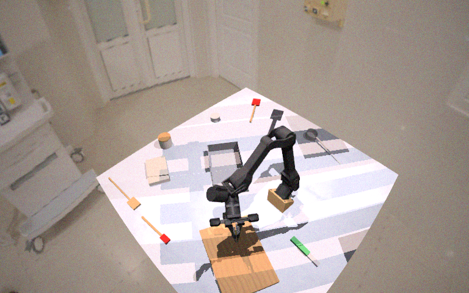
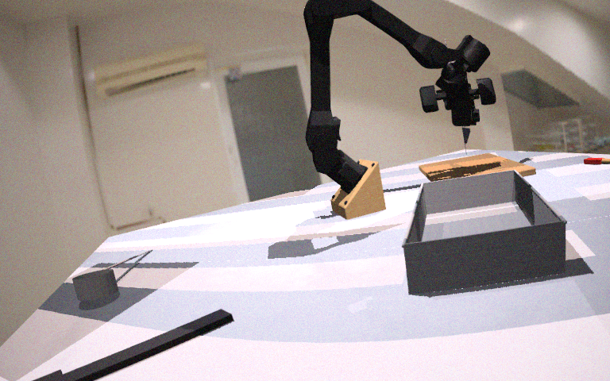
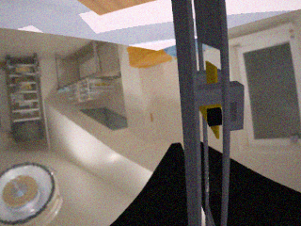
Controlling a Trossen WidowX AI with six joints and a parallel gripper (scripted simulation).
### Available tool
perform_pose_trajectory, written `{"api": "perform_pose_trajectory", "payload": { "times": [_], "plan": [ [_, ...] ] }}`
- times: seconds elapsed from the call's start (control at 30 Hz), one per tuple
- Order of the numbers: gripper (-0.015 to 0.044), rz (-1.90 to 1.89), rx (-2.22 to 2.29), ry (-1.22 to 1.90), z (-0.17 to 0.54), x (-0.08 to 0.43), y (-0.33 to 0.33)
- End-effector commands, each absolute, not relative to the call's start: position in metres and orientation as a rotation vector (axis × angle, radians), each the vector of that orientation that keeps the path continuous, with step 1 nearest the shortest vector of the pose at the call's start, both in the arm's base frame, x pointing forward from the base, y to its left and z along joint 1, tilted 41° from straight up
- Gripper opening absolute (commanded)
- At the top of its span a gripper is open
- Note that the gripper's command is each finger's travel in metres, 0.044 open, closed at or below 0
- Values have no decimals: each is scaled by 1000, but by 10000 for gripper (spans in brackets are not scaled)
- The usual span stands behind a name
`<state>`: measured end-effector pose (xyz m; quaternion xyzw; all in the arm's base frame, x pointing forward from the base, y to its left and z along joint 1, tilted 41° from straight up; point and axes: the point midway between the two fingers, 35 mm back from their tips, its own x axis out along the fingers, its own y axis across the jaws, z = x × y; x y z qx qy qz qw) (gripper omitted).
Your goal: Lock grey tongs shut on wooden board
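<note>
The gripper [image 1: 236, 227] [image 2: 463, 124] points outward, high above the wooden board [image 1: 245, 274] [image 2: 521, 168], and is shut on the grey tongs [image 1: 236, 237] [image 2: 465, 134] [image 3: 189, 118]. In the wrist view the tongs' long grey arms run side by side from top to bottom, close together, with a grey cross-block and a yellow piece between them. In the exterior view a dark tapered part hangs below the gripper, clear of the board. Much of the tongs is hidden by the gripper, and the lock cannot be seen. The roasting tin [image 1: 223, 146] [image 2: 483, 258] holds no tongs.
A green-handled tool [image 1: 300, 245] lies right of the board, a red-headed one [image 1: 165, 238] to its left. A wooden spatula [image 1: 133, 202], a pale block [image 1: 156, 170], an orange-lidded jar [image 1: 165, 140] and a sieve [image 1: 311, 133] [image 2: 95, 286] also stand or lie on the table.
</note>
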<state>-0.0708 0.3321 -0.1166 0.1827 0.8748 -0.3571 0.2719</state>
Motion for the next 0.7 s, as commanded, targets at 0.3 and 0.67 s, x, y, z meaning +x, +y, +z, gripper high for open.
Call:
{"api": "perform_pose_trajectory", "payload": {
  "times": [0.3,0.67],
  "plan": [
    [-150,-951,497,2369,-113,-71,335],
    [-150,-957,489,2354,-115,-72,336]
  ]
}}
